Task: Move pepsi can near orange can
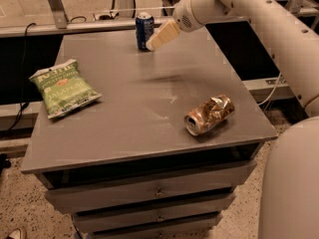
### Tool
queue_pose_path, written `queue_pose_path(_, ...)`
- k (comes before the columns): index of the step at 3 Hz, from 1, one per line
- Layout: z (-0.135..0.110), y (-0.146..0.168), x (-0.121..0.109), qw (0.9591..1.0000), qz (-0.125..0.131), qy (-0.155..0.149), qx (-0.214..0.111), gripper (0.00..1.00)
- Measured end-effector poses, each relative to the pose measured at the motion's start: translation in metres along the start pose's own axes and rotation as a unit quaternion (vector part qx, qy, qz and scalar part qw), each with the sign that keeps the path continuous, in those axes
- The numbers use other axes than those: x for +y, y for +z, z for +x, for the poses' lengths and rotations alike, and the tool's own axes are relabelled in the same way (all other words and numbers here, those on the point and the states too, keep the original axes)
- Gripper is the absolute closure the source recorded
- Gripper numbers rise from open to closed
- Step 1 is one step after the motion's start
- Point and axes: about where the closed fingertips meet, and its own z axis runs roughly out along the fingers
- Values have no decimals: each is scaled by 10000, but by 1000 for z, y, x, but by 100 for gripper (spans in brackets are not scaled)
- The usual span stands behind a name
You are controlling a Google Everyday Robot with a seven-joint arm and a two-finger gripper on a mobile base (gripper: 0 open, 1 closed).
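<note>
One pincer (155, 42) hovers just beside the upright pepsi can (143, 30).

A single camera looks down from above the table's (124, 148) near front edge, facing its far side from fairly close. The gripper (162, 35) hangs toward the far edge, with the pepsi can (144, 30) just beside it.

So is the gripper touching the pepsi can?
Cannot tell. In the camera view the gripper overlaps the pepsi can at its right side, hiding any gap or contact.
</note>
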Motion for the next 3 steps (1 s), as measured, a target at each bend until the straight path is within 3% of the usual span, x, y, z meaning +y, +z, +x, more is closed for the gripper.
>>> queue_pose_path(1, -2, 50, -8, 9992, -95, 257, -290, 0)
queue_pose_path(3, 8, 92, -38, 9987, 31, 387, -325, 0)
